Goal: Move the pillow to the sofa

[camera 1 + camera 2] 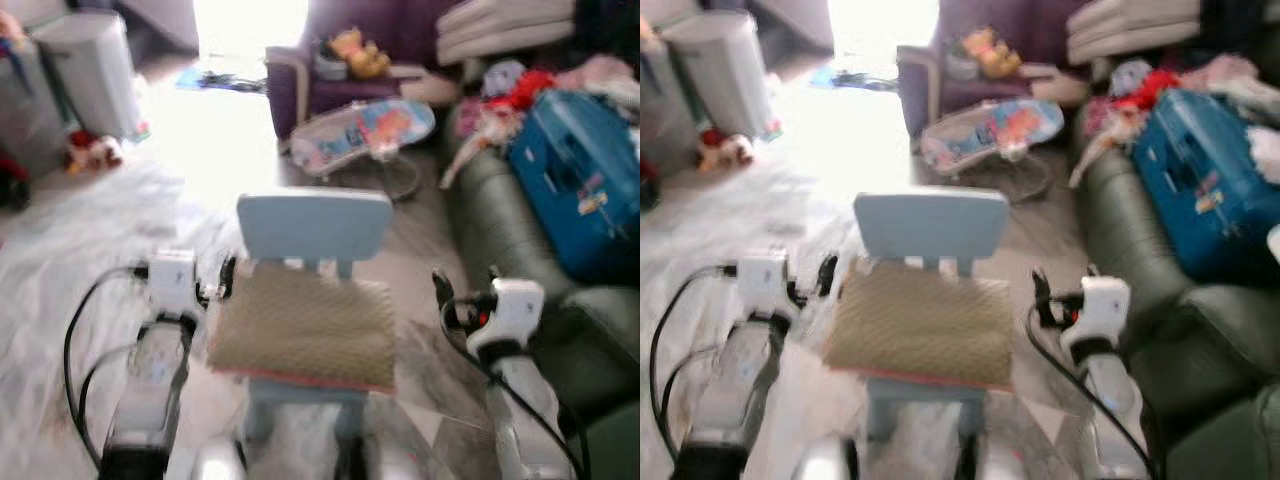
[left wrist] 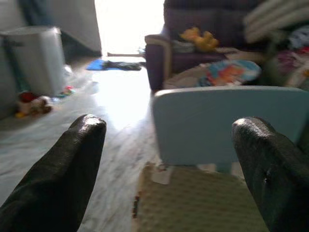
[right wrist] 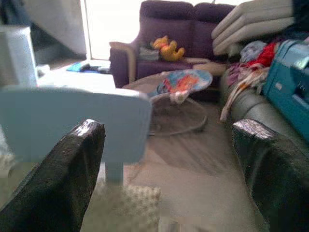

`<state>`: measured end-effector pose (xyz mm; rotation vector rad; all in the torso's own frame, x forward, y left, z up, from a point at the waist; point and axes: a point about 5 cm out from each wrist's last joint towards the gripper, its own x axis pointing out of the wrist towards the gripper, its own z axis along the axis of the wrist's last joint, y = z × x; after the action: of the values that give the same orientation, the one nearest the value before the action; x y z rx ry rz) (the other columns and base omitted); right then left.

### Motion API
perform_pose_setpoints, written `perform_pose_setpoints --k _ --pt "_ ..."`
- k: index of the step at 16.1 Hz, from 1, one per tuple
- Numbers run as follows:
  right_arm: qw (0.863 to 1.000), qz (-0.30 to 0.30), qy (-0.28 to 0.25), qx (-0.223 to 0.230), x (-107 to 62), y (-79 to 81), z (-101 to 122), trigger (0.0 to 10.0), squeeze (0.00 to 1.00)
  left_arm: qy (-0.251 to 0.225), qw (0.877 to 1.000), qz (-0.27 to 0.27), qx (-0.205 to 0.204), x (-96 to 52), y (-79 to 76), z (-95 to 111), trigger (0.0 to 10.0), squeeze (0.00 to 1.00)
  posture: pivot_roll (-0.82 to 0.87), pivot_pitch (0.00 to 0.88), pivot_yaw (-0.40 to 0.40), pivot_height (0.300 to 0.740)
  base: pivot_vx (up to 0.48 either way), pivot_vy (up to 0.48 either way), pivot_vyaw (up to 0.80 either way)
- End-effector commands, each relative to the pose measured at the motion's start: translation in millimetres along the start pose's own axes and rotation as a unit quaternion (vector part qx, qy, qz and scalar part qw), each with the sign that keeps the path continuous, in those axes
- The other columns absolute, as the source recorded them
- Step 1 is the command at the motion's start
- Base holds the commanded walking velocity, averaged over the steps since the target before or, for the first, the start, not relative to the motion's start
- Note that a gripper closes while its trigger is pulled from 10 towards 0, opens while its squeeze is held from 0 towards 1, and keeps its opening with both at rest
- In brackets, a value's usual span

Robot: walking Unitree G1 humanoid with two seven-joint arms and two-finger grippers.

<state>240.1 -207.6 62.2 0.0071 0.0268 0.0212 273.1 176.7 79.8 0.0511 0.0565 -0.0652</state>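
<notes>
A flat tan quilted pillow (image 1: 305,327) with a reddish front edge lies on the seat of a small light-blue chair (image 1: 313,226) straight ahead of me. My left gripper (image 1: 228,277) is open at the pillow's left edge, level with the chair back; in the left wrist view its fingers (image 2: 58,179) frame the chair back (image 2: 227,123) and the pillow (image 2: 193,203). My right gripper (image 1: 440,290) is open just right of the pillow. A dark green sofa (image 1: 500,230) runs along the right side.
On the sofa lie a blue case (image 1: 585,185) and a heap of clothes (image 1: 520,90). A purple armchair (image 1: 350,60) with a yellow toy stands at the back, a baby bouncer (image 1: 365,135) before it. A grey bin (image 1: 90,70) stands at the back left.
</notes>
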Motion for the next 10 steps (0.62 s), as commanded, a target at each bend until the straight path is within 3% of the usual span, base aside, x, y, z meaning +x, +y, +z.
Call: perform_pose_setpoints --k 1,7,10 --pt "1.000 0.007 -0.006 0.001 5.7 1.0 4.3 10.0 0.00 0.016 1.000 0.002 -0.003 -4.1 0.5 -7.2 10.0 0.00 -0.01 0.000 -0.042 0.659 0.000 0.000 0.00" --pt "1.000 0.011 -0.004 0.003 6.2 1.5 4.1 10.0 0.00 0.016 1.000 0.002 -0.004 -3.8 0.2 -7.4 10.0 0.00 -0.01 0.000 -0.043 0.594 0.000 0.000 0.00" --pt "1.000 0.013 -0.005 0.004 6.3 1.7 4.3 10.0 0.00 0.015 1.000 0.003 0.000 -3.6 0.3 -7.1 10.0 0.00 -0.01 0.000 -0.043 0.590 0.000 0.000 0.00"
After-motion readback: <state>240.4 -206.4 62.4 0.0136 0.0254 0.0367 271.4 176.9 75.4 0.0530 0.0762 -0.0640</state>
